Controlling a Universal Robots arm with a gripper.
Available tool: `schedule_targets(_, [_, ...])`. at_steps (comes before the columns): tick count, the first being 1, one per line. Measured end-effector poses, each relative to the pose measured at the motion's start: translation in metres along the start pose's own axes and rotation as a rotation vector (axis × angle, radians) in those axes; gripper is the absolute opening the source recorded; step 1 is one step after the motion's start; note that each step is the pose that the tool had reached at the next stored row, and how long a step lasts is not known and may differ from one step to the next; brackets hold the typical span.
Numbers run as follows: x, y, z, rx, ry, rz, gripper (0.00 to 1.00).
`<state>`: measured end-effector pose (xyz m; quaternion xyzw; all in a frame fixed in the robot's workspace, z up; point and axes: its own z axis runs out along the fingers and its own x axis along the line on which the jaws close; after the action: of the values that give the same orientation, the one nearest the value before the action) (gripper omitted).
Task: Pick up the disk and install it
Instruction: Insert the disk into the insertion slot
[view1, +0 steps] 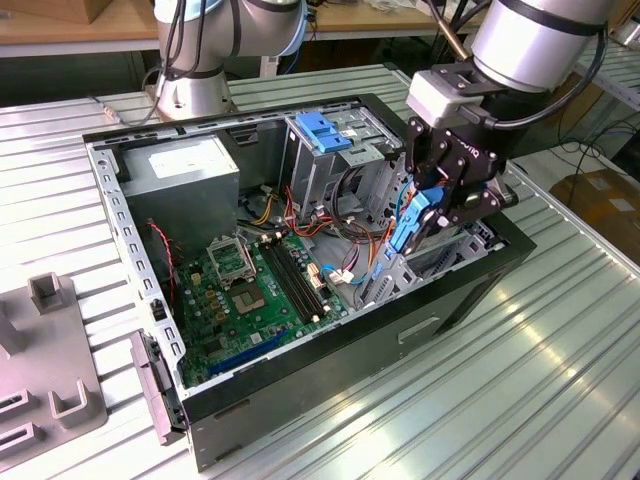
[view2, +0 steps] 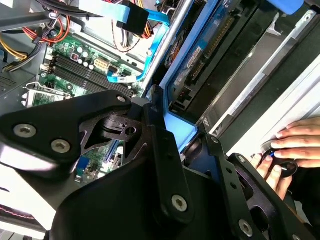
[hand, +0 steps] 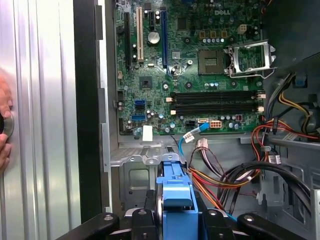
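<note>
The black gripper (view1: 425, 207) is clamping the flat disk (view1: 405, 230) by its bright blue plastic carrier, fingers (hand: 148, 216) closed on the carrier's sides. It is holding the disk tilted edge-down over the front bay of the open black metal computer case (view1: 330, 372), apparently to line it up with the slot.

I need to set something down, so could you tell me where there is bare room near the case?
The ribbed table is bare at the exterior view's right of the case. Inside is crowded: cables beside the drive cage, and the tool holding the disk.
</note>
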<state>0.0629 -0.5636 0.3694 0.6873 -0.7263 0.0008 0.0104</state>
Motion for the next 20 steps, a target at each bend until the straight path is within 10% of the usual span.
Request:
schedule_targets(9, [-0.0001,-0.0001,0.0061,0.0015,0.0006,0.000,0.37])
schedule_targets(12, [-0.0001,-0.0001,0.0066,0.0015,0.0006,0.000,0.51])
schedule_targets(20, [-0.0001,-0.0001,0.0066,0.0015,0.0006,0.000,0.18])
